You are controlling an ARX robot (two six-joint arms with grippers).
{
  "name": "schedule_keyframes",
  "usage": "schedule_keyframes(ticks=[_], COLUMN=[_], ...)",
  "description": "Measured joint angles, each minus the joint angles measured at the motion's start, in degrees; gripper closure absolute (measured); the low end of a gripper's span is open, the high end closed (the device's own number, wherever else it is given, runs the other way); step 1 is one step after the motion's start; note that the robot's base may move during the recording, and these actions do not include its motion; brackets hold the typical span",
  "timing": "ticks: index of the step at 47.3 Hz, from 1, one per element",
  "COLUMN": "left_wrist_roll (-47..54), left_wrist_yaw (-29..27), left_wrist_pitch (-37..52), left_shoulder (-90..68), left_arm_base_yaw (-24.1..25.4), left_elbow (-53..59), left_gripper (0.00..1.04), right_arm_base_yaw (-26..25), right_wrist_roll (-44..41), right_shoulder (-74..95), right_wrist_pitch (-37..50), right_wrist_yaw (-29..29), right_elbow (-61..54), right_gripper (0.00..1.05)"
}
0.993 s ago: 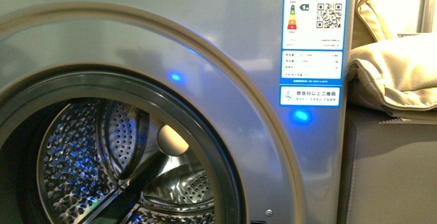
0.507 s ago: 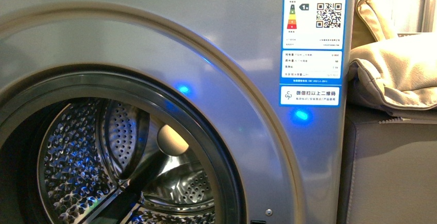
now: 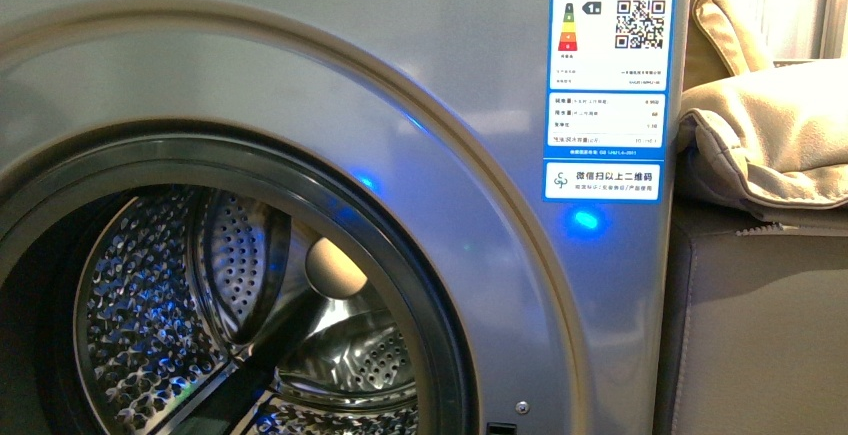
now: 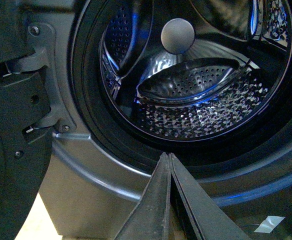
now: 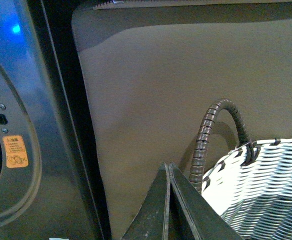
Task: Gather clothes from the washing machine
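The silver-grey front-loading washing machine [image 3: 430, 85] faces the camera, its dimpled steel drum [image 4: 196, 95] open just beyond the left end effector [image 4: 168, 162], fingers pressed together; the right end effector [image 5: 168, 170], likewise closed, sits beside the grey-and-white woven basket [image 5: 258, 190]

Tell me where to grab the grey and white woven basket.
By its arched handle, near the top of the loop, coming from above. It rises clear of the woven rim, with an open gap under it for a finger.

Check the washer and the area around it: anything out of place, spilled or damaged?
One oddity: the washing machine drum shows no clothes in either view, only bare dimpled steel. Otherwise nothing spilled or damaged. Both the left gripper and the right gripper are shut; the woven basket sits upright.
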State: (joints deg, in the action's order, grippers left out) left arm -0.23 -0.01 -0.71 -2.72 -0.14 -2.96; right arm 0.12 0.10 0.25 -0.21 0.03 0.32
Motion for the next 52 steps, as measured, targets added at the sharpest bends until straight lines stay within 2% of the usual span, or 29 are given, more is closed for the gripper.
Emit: schedule_keyframes(ticks=[27, 30, 43, 52], left_wrist_roll=[0.00, 0.00, 0.00, 0.00], left_wrist_yaw=[0.00, 0.00, 0.00, 0.00], left_wrist_pitch=[0.44, 0.44, 0.44, 0.44], left_shoulder=[2.51, 2.51, 2.51, 2.51], left_arm_base_yaw=[0.00, 0.00, 0.00, 0.00], left_elbow=[1.92, 1.92, 1.92, 1.92], left_gripper=[1.01, 0.92, 0.45, 0.16], right_arm_base_yaw=[0.00, 0.00, 0.00, 0.00], right_wrist_roll=[0.02, -0.07, -0.07, -0.07], right_shoulder=[0.00, 0.00, 0.00, 0.00], right_wrist_pitch=[0.00, 0.00, 0.00, 0.00], right_wrist_yaw=[0.02, 0.00, 0.00, 0.02], right_elbow=[0.00, 0.00, 0.00, 0.00], right_gripper=[1.02, 0.97, 0.49, 0.21])
